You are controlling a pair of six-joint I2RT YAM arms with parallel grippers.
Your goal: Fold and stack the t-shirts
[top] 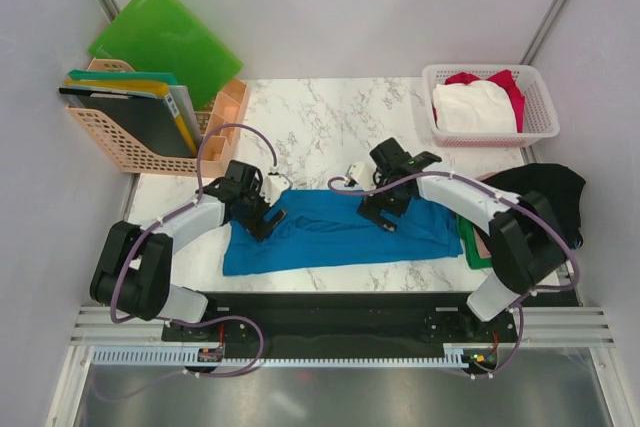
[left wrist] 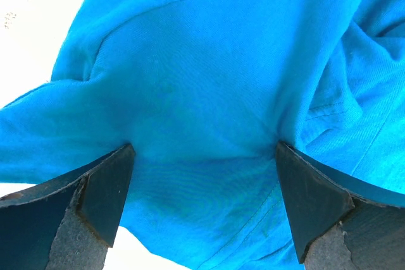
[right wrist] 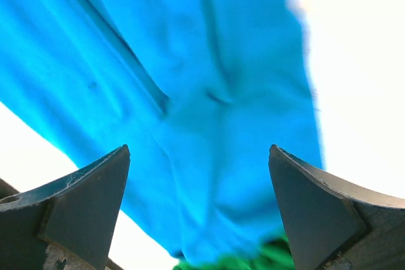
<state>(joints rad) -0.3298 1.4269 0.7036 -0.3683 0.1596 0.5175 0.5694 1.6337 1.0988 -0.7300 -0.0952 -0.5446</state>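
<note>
A bright blue t-shirt (top: 335,230) lies folded into a long band across the near half of the marble table (top: 330,117). My left gripper (top: 266,225) is open over its left part, fingertips pressing into the cloth (left wrist: 202,93). My right gripper (top: 385,217) is open just above the shirt's right part (right wrist: 190,93). A green t-shirt (top: 472,243) lies at the blue one's right end, also showing in the right wrist view (right wrist: 266,258). A black t-shirt (top: 548,192) lies at the right edge. White (top: 474,107) and red (top: 512,87) t-shirts sit in the basket.
A pale pink lattice basket (top: 540,127) stands at the back right. A peach file rack (top: 150,147) with folders and a leaning green plastic folder (top: 165,37) stands at the back left. A black rail (top: 330,317) runs along the near edge.
</note>
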